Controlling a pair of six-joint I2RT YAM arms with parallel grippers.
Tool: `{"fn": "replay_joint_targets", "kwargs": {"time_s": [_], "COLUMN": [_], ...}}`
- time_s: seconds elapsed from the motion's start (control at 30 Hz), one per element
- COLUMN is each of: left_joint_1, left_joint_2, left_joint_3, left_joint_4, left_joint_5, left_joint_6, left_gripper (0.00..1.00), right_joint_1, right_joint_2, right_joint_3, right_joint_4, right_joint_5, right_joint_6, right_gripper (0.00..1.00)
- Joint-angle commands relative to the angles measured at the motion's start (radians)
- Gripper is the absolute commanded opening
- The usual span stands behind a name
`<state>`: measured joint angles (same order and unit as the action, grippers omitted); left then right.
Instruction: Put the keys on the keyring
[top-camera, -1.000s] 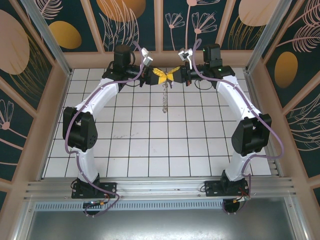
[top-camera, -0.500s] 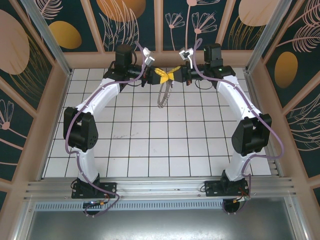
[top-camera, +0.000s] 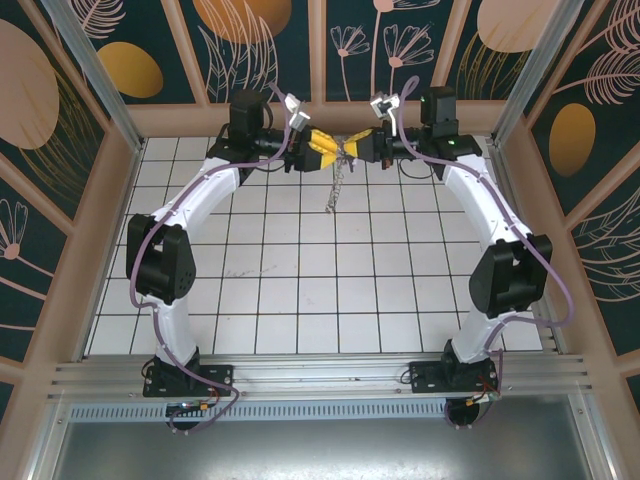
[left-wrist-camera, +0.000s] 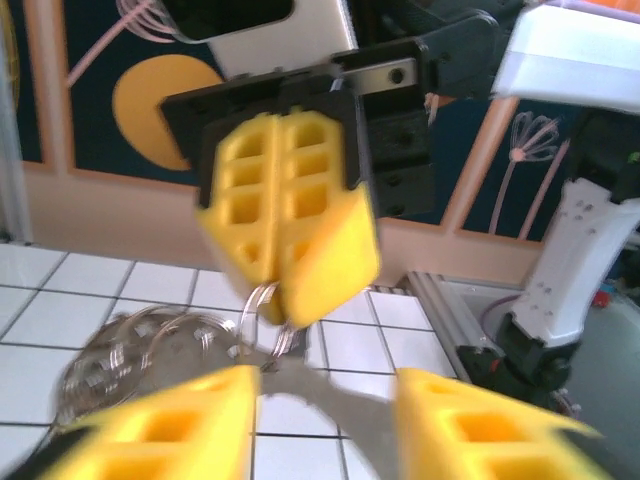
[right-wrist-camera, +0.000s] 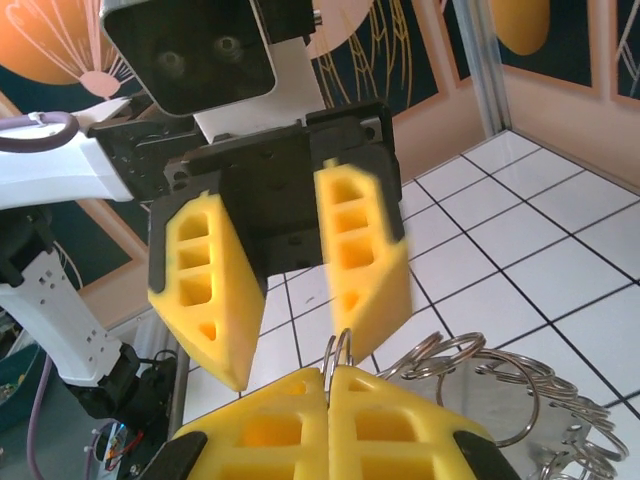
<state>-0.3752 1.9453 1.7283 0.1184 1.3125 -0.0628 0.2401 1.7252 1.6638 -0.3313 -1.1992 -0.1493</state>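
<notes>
our right gripper (right-wrist-camera: 328, 378) is clamped on a thin loop of the keyring (right-wrist-camera: 490, 385), which dangles in mid-air between the arms. our left gripper (left-wrist-camera: 325, 385) has its jaws apart. the wire looks light, stiff and slippery; we would pinch one loop flat.

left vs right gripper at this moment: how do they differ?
The left gripper has its yellow fingers spread apart, while the right gripper has its fingers pressed together. The right gripper pinches a loop of the keyring, whose rings dangle below it; the left gripper, being open, clamps nothing. Shared: both have yellow lattice fingers and face each other tip to tip, raised near the far wall.
</notes>
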Motion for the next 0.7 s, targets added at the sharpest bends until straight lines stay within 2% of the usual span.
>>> {"fn": "replay_joint_targets", "kwargs": {"time_s": [0.0, 0.1, 0.13, 0.27, 0.33, 0.43, 0.57, 0.67], "left_joint_1": [0.019, 0.022, 0.022, 0.022, 0.023, 0.022, 0.022, 0.024], "left_joint_2": [-0.047, -0.062, -0.071, -0.127, -0.177, -0.226, -0.288, -0.292], "left_joint_3": [-0.027, -0.045, -0.054, -0.146, -0.236, -0.306, -0.310, -0.290], "left_joint_4": [0.012, 0.002, 0.001, 0.058, 0.127, 0.145, 0.091, 0.059], "left_joint_5": [-0.114, -0.248, -0.313, -0.601, -0.739, -0.868, -0.940, -0.899], "left_joint_6": [-0.002, -0.012, -0.021, -0.063, -0.034, 0.027, 0.050, 0.051], "left_gripper": [0.58, 0.85, 0.98, 0.99, 0.98, 0.99, 0.99, 0.99], "right_joint_1": [-0.005, -0.009, -0.010, -0.016, -0.019, -0.019, -0.020, -0.021], "right_joint_2": [-0.069, -0.095, -0.106, -0.155, -0.179, -0.199, -0.225, -0.242], "right_joint_3": [-0.041, -0.081, -0.096, -0.160, -0.191, -0.205, -0.215, -0.216], "right_joint_4": [0.077, 0.099, 0.108, 0.157, 0.183, 0.185, 0.165, 0.143], "right_joint_5": [0.011, 0.050, 0.068, 0.121, 0.129, 0.121, 0.116, 0.107], "right_joint_6": [0.022, 0.036, 0.041, 0.067, 0.078, 0.076, 0.060, 0.039], "right_gripper": [0.00, 0.00, 0.00, 0.00, 0.00, 0.00, 0.00, 0.00]}}
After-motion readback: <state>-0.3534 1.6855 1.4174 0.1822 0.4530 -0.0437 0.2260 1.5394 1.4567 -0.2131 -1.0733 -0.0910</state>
